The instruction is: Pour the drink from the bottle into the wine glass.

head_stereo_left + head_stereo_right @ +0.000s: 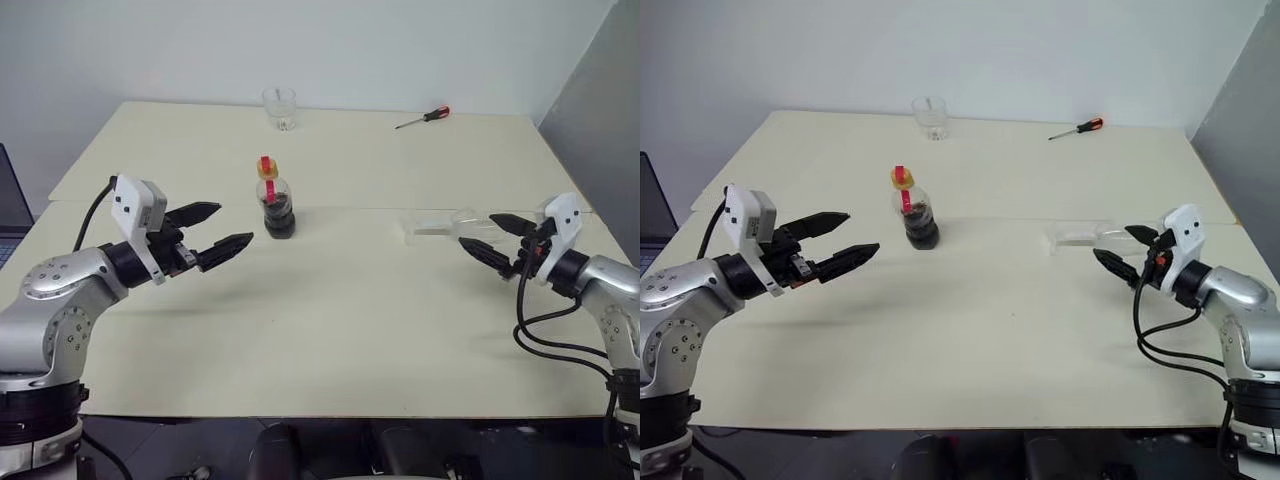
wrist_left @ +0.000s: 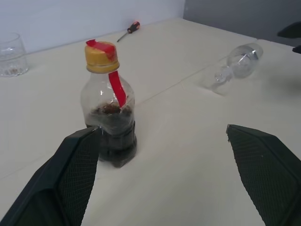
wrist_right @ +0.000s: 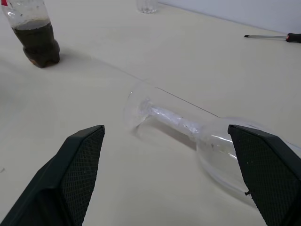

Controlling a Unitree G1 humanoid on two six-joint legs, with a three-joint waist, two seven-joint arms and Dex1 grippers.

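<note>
The bottle (image 1: 276, 205) stands upright in the middle of the table, yellow cap on, a red strip at its neck. The dark drink (image 2: 115, 141) fills its lower part. My left gripper (image 1: 232, 224) hovers open just left of the bottle, pointing at it without touching. The wine glass (image 1: 445, 228) lies on its side at the right, foot toward the bottle and bowl (image 3: 225, 150) toward my right gripper (image 1: 478, 231). That gripper is open, its fingertips at the bowl's end, not closed on it.
A short clear tumbler (image 1: 280, 108) stands at the table's far edge, with a red-handled screwdriver (image 1: 423, 118) to its right. A laptop (image 1: 8, 200) shows at the left edge and a grey panel (image 1: 600, 100) at the right.
</note>
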